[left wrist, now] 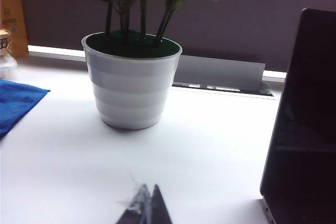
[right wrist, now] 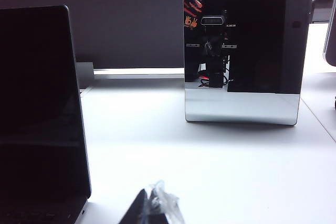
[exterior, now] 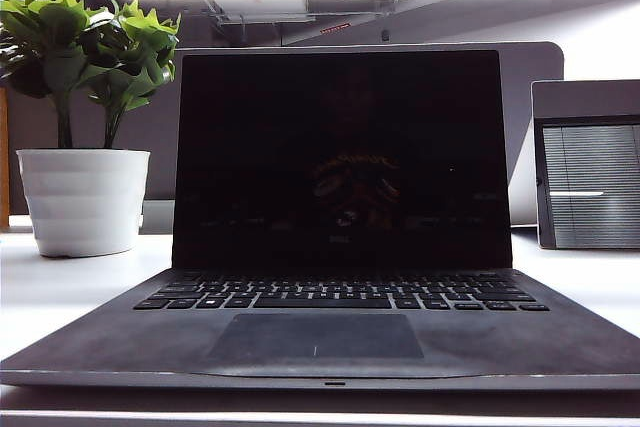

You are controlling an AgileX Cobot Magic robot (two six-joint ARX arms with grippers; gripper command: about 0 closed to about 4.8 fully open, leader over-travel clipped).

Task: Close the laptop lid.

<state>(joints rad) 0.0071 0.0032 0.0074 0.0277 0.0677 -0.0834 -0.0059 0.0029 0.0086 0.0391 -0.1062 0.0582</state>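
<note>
Exterior view: laptop (exterior: 330, 347) centre, lid (exterior: 340, 157) upright, untouched; neither gripper in view; both jaws closed

The left gripper (left wrist: 146, 208) shows only in the left wrist view. Just its dark tip peeks in at the near edge of that view, with a bit of clear wrap stuck on it. It sits well above the white table, on the left side of the scene. It touches nothing. Little of it shows, but it is closed.

The right gripper (right wrist: 152, 208) shows only in the right wrist view. Its dark tip also has clear wrap on it. It sits well above the table on the right side and touches nothing. It is closed

No arm shows in the exterior view
</note>
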